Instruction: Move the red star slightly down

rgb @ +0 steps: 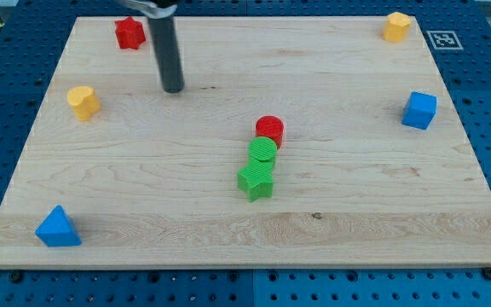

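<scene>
My tip (pixel 173 89) rests on the bench (pixel 331 230) at upper left, just right of and below the red star (pixel 129 33), seemingly apart; no hand shows.

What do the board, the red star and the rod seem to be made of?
The board looks like pale wood with a smooth, matte finish: long grain lines and small dark knots show. The red star looks like matte plastic, evenly coloured; fine ridges as on the green star suggest printing, but that is uncertain. The rod, ending at my tip, looks dark and slightly glossy, metal or plastic.
</scene>
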You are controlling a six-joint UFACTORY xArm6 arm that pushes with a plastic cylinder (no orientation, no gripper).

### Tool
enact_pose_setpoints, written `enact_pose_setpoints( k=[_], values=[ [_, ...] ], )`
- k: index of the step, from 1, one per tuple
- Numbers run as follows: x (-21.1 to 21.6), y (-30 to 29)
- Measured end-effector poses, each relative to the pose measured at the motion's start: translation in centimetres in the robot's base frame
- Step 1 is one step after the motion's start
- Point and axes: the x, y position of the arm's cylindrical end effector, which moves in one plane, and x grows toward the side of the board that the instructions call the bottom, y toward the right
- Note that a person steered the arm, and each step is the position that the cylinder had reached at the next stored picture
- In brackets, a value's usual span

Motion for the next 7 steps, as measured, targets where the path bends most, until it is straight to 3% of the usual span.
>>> enact_pose_setpoints(
  k=[1,5,7],
  values=[
    [-1.8,-4.2],
    [-8.1,-10.8],
    [-14.1,-12.7]
  ],
)
